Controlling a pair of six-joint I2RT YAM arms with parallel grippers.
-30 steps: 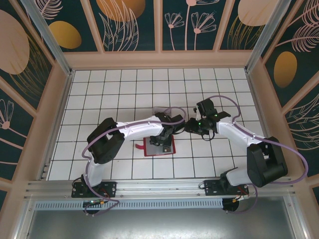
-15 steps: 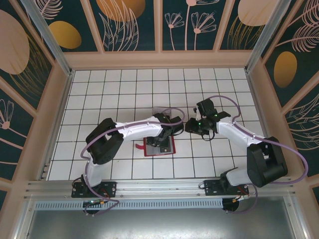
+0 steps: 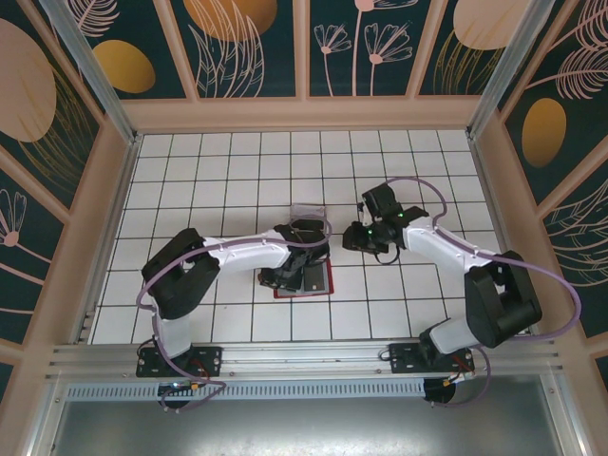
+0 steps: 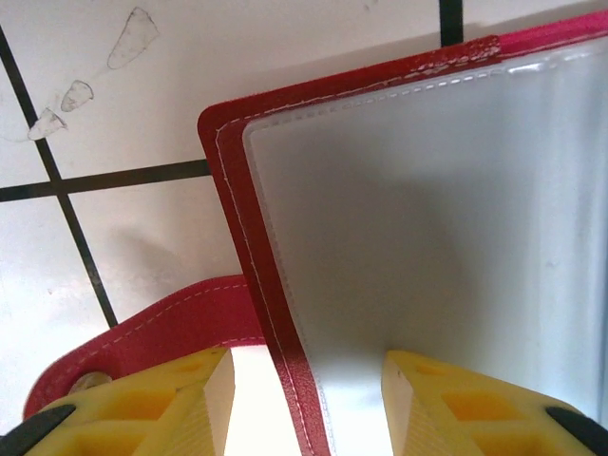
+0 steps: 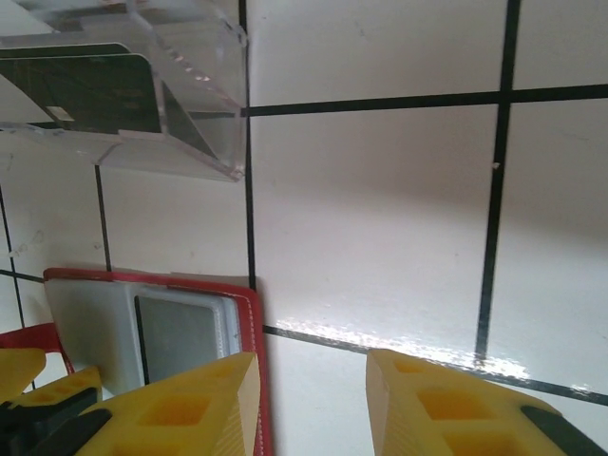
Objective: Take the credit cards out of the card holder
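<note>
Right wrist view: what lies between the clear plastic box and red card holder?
Bare white tiled tabletop separates the clear plastic box from the red folding card holder in the right wrist view.

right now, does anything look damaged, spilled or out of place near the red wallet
Nothing looks damaged or spilled. The only oddity is a few small drop-shaped smudges on the white tile, just beyond the corner of the open card holder, in the left wrist view.

Card holder point(image 3: 318, 283) on table point(image 3: 218, 161) near centre; clear box point(image 3: 306, 211) just behind it, card point(image 5: 85, 90) inside.
</note>
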